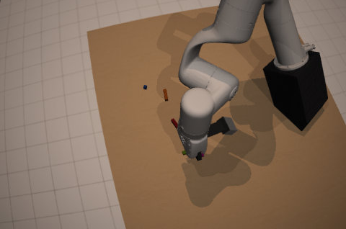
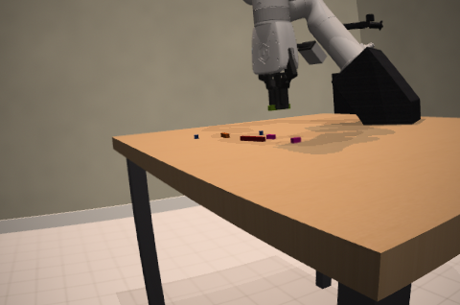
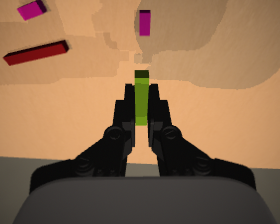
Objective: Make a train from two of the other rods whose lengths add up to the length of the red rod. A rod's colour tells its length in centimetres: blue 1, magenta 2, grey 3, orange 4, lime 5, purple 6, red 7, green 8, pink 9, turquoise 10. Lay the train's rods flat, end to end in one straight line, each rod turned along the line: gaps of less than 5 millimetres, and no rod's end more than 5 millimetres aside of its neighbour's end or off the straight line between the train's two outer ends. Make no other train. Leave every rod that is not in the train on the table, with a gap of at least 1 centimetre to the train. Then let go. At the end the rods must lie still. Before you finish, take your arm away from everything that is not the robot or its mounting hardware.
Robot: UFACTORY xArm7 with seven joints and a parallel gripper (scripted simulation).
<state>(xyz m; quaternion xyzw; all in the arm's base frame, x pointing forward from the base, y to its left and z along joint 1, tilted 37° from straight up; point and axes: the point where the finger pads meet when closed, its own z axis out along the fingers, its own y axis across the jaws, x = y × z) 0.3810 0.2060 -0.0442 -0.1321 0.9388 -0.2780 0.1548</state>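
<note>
My gripper [image 3: 141, 97] is shut on a lime rod [image 3: 142, 97] and holds it in the air above the table; it also shows in the exterior view [image 2: 278, 106]. In the wrist view, a magenta rod [image 3: 144, 22] lies on the table ahead of the lime rod's far end. The red rod [image 3: 36, 53] lies to the left, with a second magenta rod [image 3: 32, 10] beyond it. In the exterior view the red rod [image 2: 252, 138] lies flat between an orange rod [image 2: 225, 134] and the magenta rods [image 2: 271, 136] [image 2: 295, 140].
Two small blue rods [image 2: 196, 136] [image 2: 261, 132] lie farther back on the table. The robot's black base [image 1: 297, 89] stands at the table's right side. The arm hides part of the red rod [image 1: 174, 122] in the top view.
</note>
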